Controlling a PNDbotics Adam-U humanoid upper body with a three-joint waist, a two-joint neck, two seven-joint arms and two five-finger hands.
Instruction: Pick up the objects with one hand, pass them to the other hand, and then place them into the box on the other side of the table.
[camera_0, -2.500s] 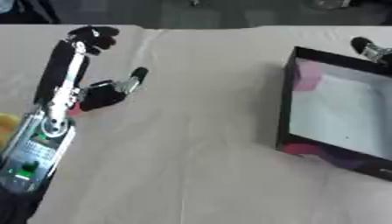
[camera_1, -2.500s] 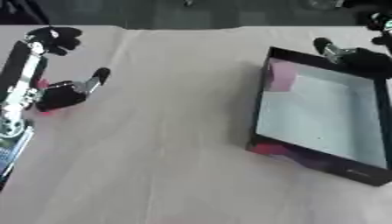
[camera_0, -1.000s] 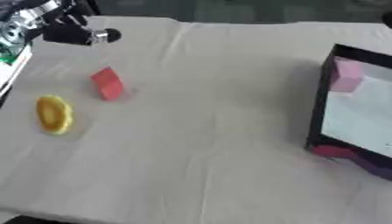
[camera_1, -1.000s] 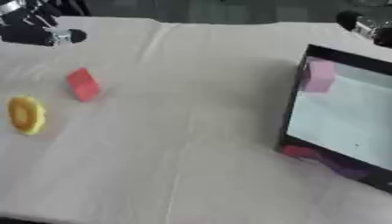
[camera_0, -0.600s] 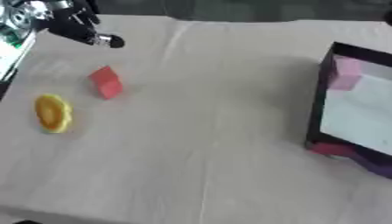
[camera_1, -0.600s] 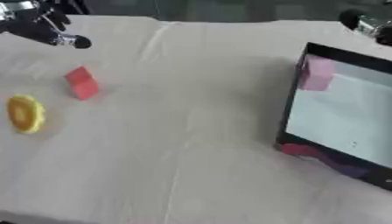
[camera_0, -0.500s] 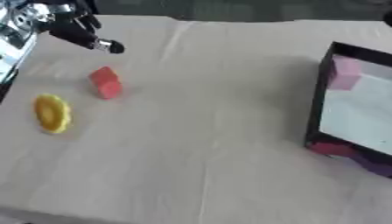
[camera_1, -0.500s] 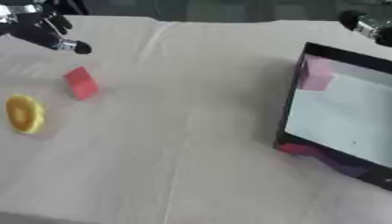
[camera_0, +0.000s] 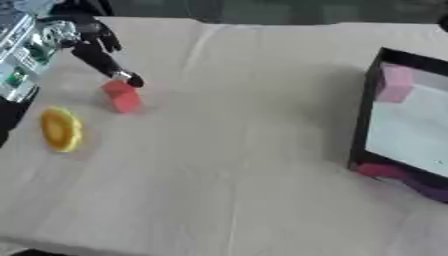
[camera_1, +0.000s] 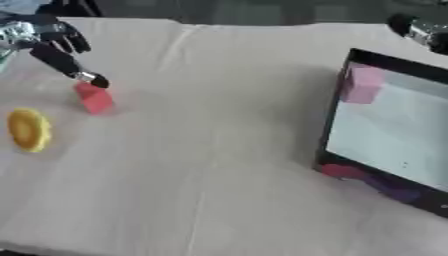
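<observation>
A small red block (camera_0: 121, 96) is seen lying on the left part of the beige cloth-covered worktop (camera_0: 227, 150), slightly tilted. Just above it, at its upper edge, a black finger w/ silver joint behind the tip (camera_0: 131, 80) of the left hand (camera_0: 87, 37) is held; whether tip and block actually touch can't be told. The left hand is reached in from the upper left corner, one long finger stretched down toward the block, the others spread and only slightly bent, nothing held. Behind it, a silver and green forearm (camera_0: 22, 55) is seen along the left edge.

Near the block, lower left of it, a flat yellow oval object (camera_0: 61, 129) is seen lying on the cloth, apart from the block.

Well apart, on the right side of the worktop, an open black-walled box w/ pale inside (camera_0: 411, 125) is set. A pink block (camera_0: 395, 83) is seen inside, against the box's left wall near the far corner. At the box's near left corner, outside, something dark red and purple (camera_1: 363, 177) is seen; what it is can't be made out.

The right hand (camera_1: 420, 30) shows only as a dark and silver part at the upper right edge, beyond the box; its finger state can't be told.
</observation>
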